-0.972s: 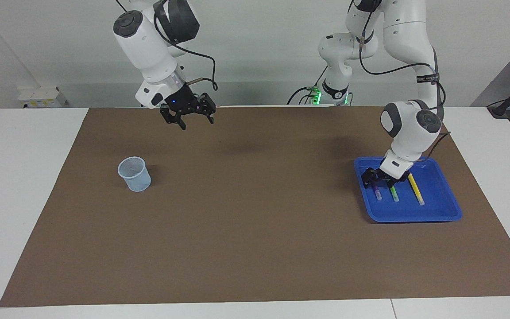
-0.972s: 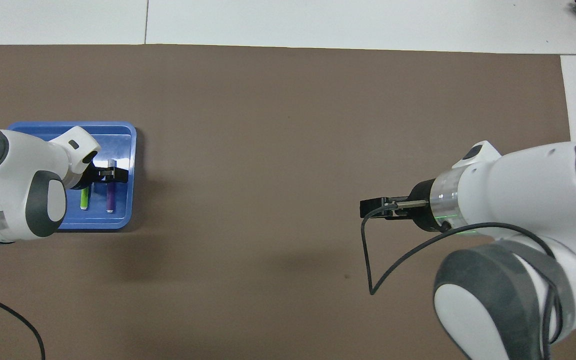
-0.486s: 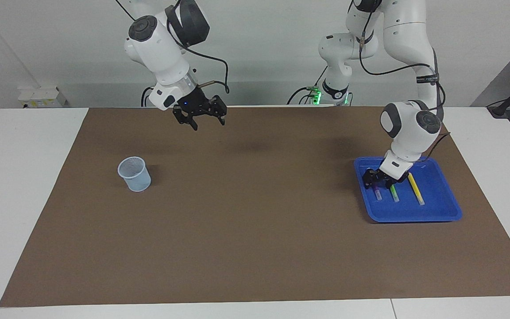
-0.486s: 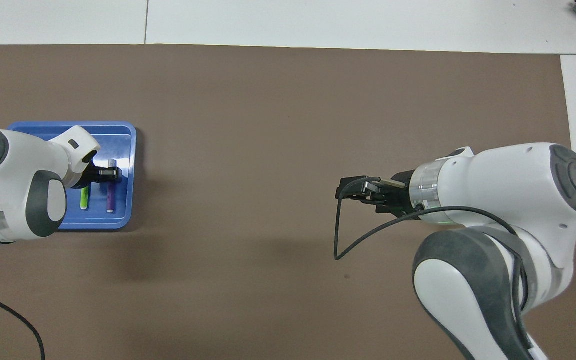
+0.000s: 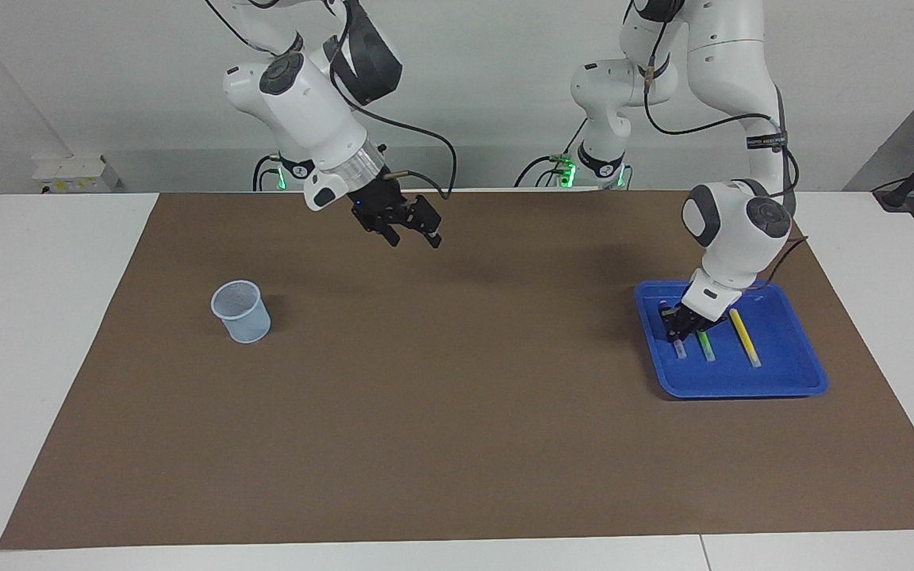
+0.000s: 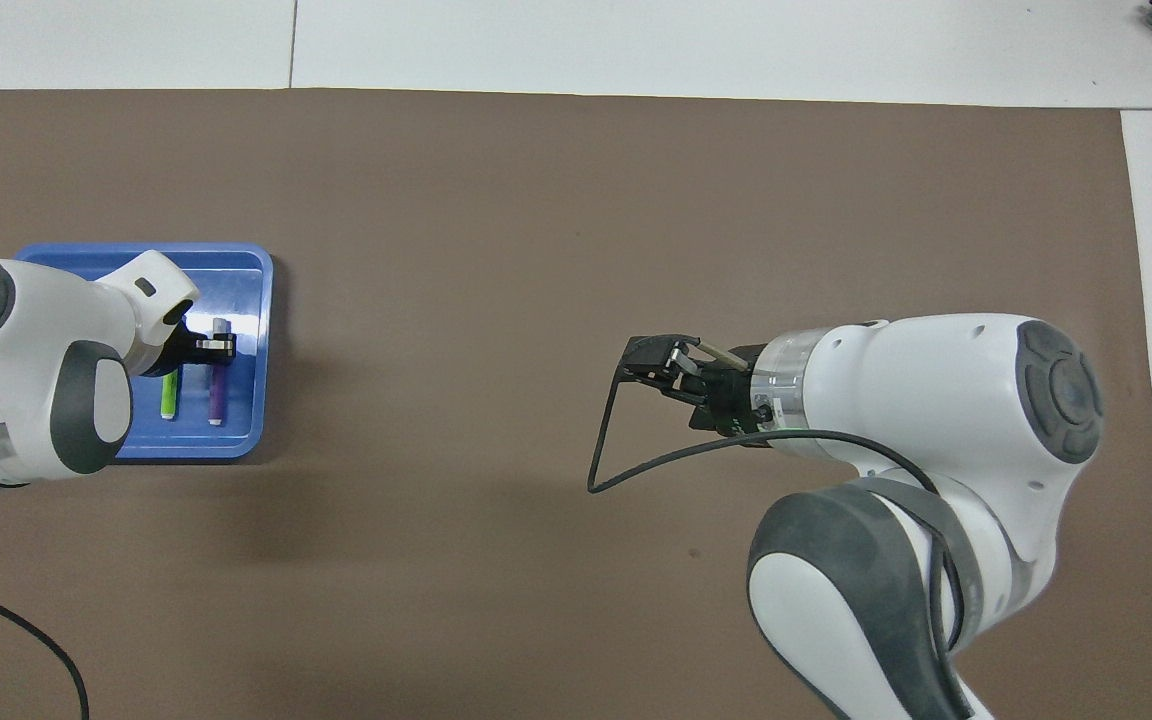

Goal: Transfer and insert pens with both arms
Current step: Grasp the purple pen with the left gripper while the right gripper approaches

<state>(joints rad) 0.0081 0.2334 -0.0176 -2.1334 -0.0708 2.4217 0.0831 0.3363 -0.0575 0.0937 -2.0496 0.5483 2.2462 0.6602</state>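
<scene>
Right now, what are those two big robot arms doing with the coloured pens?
The left gripper is down in the blue tray, closed around the purple pen. The green pen and yellow pen lie beside it. The right gripper hangs open over the brown mat, empty. The mesh cup has no pens in it.

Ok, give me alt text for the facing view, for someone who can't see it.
The left gripper is down in a blue tray, closed on the purple pen, with the green pen and yellow pen lying alongside. The right gripper hangs open over the bare brown mat, and a pale mesh cup stands toward the right arm's end.
</scene>
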